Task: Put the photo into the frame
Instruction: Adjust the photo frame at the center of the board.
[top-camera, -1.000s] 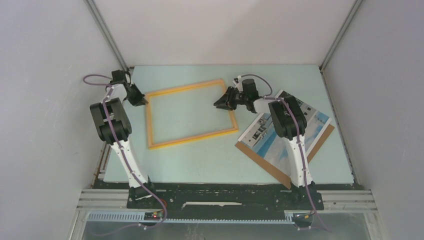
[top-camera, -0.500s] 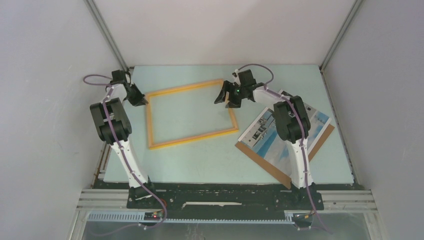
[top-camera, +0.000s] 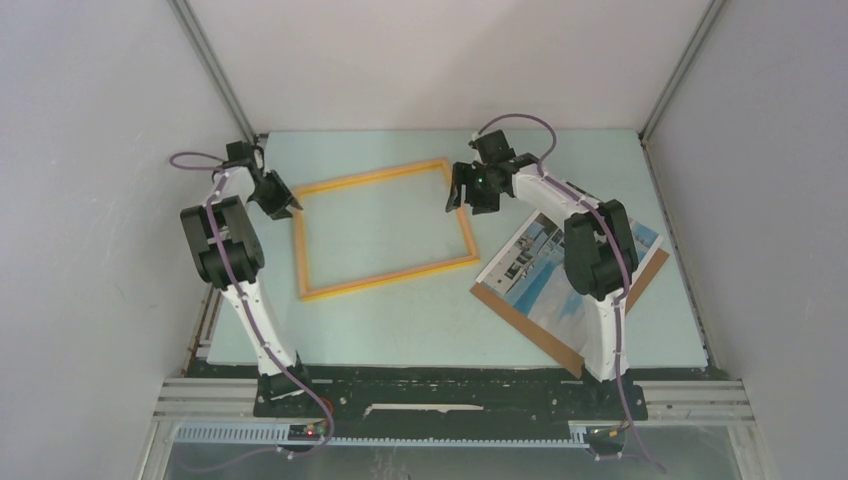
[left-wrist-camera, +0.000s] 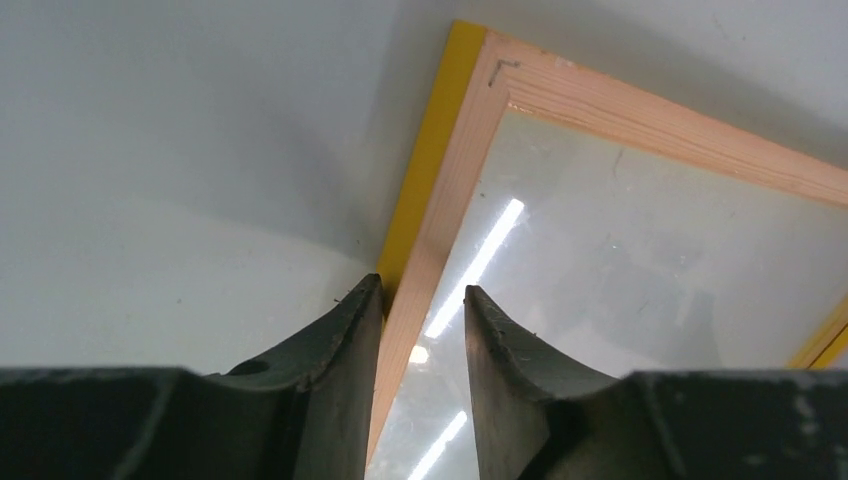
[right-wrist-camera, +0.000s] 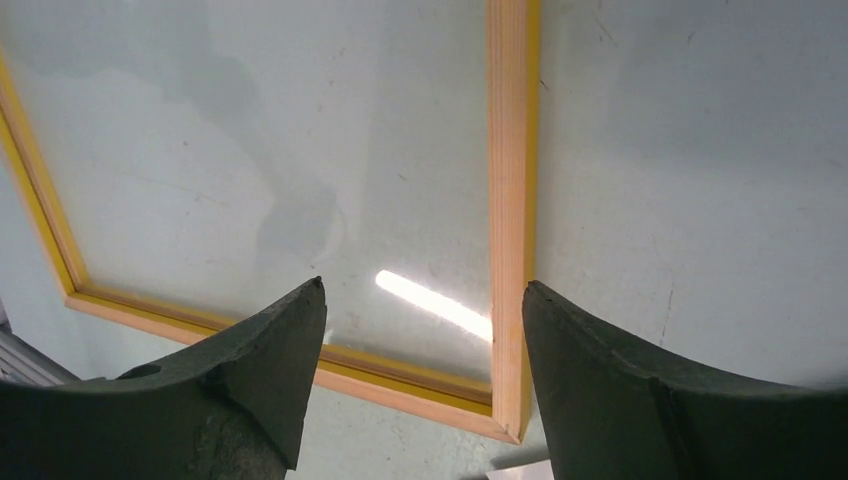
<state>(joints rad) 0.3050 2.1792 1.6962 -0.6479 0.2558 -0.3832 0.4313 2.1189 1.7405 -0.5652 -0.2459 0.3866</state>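
Observation:
The frame (top-camera: 388, 277), a thin yellow-orange wooden rim with a clear pane, lies flat on the table left of centre. The photo (top-camera: 530, 270), blue sky and pale buildings, lies face up to the right on a brown board, partly hidden by my right arm. My left gripper (top-camera: 286, 206) is at the frame's far left corner. In the left wrist view its narrowly parted fingers (left-wrist-camera: 423, 295) straddle the rim (left-wrist-camera: 440, 220), with a gap on the pane side. My right gripper (top-camera: 460, 194) is wide open (right-wrist-camera: 420, 290) above the frame's right rim (right-wrist-camera: 510, 200), holding nothing.
The brown backing board (top-camera: 522, 322) lies tilted under the photo at the table's right, its corner near the front edge. Grey enclosure walls stand on the left, right and back. A white photo corner (right-wrist-camera: 522, 470) shows just beyond the frame's near right corner.
My right gripper has moved from over the pane's right part back toward the frame's right rim, turning to point downward, and its elbow has swung right. The left gripper has barely shifted.

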